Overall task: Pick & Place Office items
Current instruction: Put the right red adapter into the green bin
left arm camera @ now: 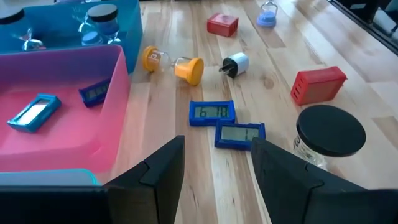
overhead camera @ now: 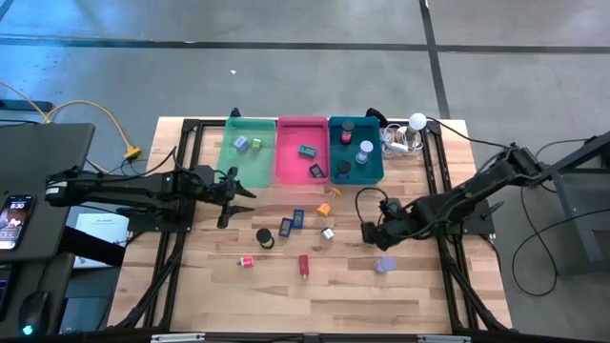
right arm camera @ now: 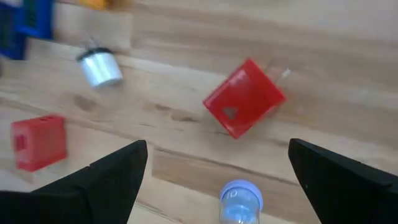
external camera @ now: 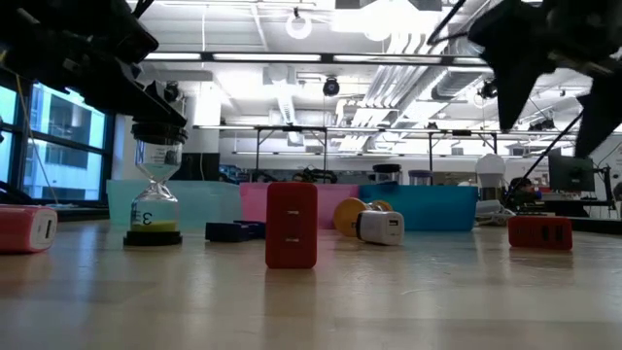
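Nearby, cabled white ball (overhead camera: 416, 121) beside teal tray (overhead camera: 355, 176)

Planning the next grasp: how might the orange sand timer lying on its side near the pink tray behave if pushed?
The orange sand timer lies on round end caps, so it likely rolls. Its narrow waist probably suits a pinch. The clear middle may be fragile.

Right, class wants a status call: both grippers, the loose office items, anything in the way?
Left gripper open, empty, beside green tray. Right gripper wide open, empty, above red charger. Two blue clocks and red charger loose on table. Nothing in the way.
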`<state>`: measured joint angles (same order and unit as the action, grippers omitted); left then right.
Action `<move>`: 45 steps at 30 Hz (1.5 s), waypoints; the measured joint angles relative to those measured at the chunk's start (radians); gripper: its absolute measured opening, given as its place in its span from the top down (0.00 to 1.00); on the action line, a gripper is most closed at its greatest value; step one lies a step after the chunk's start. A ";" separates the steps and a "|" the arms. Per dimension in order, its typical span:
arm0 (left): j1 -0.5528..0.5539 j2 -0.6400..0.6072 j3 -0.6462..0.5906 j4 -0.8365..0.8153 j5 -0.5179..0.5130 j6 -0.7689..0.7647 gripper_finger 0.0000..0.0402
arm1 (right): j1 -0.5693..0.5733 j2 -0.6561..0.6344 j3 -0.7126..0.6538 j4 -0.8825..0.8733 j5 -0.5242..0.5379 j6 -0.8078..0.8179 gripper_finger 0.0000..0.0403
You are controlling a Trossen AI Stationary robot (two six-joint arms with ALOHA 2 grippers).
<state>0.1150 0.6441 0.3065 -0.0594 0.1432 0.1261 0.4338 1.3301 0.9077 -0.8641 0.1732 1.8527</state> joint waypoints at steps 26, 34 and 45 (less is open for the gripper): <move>0.000 0.006 0.000 -0.047 0.127 0.047 0.56 | -0.072 0.183 0.000 0.098 -0.076 0.103 0.06; 0.000 0.006 0.000 -0.064 0.128 0.070 0.56 | -0.022 0.190 0.000 0.079 -0.065 0.217 0.06; 0.000 0.006 0.000 -0.092 0.149 0.084 0.56 | -0.056 0.201 0.000 0.068 -0.022 0.195 0.06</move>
<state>0.1146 0.6498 0.3061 -0.1512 0.2918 0.2104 0.3779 1.5307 0.9077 -0.7956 0.1515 2.0472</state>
